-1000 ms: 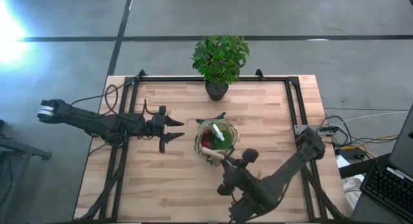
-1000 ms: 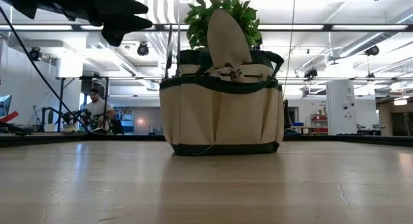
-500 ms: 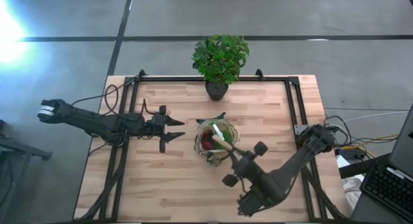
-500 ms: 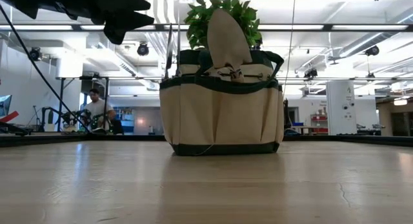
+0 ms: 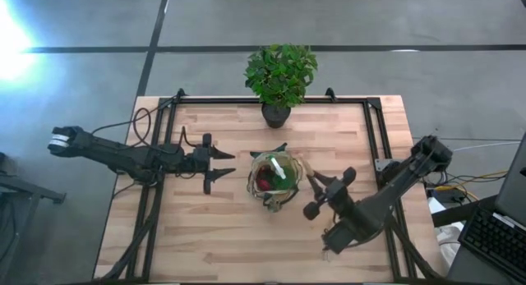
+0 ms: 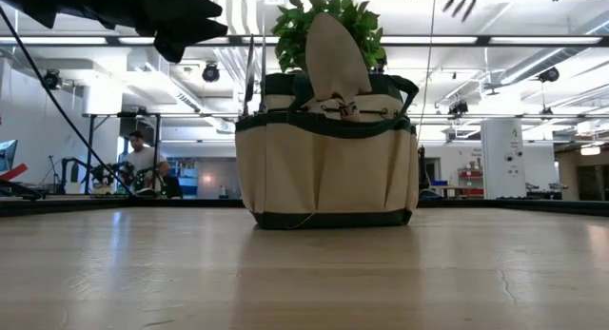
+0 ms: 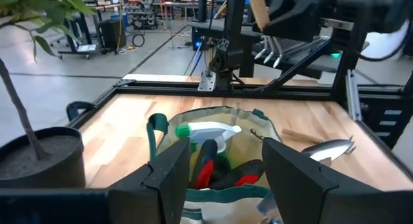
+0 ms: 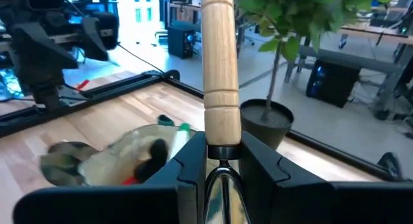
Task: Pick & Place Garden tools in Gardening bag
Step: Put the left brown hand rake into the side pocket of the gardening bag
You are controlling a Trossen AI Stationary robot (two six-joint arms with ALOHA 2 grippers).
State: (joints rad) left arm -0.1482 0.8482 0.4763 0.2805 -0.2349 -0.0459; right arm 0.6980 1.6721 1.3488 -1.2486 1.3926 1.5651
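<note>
Right gripper (image 8: 217, 161): clenched on the rake (image 8: 218, 75), lower right of the high view, beside the gardening bag (image 5: 275, 180).
Rake: stiff, light; wooden handle gives good grip.
Left gripper (image 5: 223, 164): fingers spread, left of bag.

My right claw (image 8: 218, 161) is clamped on a wooden-handled fork (image 8: 219, 69), handle pointing up, silver tines (image 6: 461, 1) showing high in the low view, right of the bag. The gardening bag (image 5: 274, 180), olive-khaki with dark green trim, stands upright at table centre. Inside it: green spray bottle (image 7: 205, 132), red item (image 7: 205, 164), trowel blade (image 6: 336, 56) protruding.
</note>
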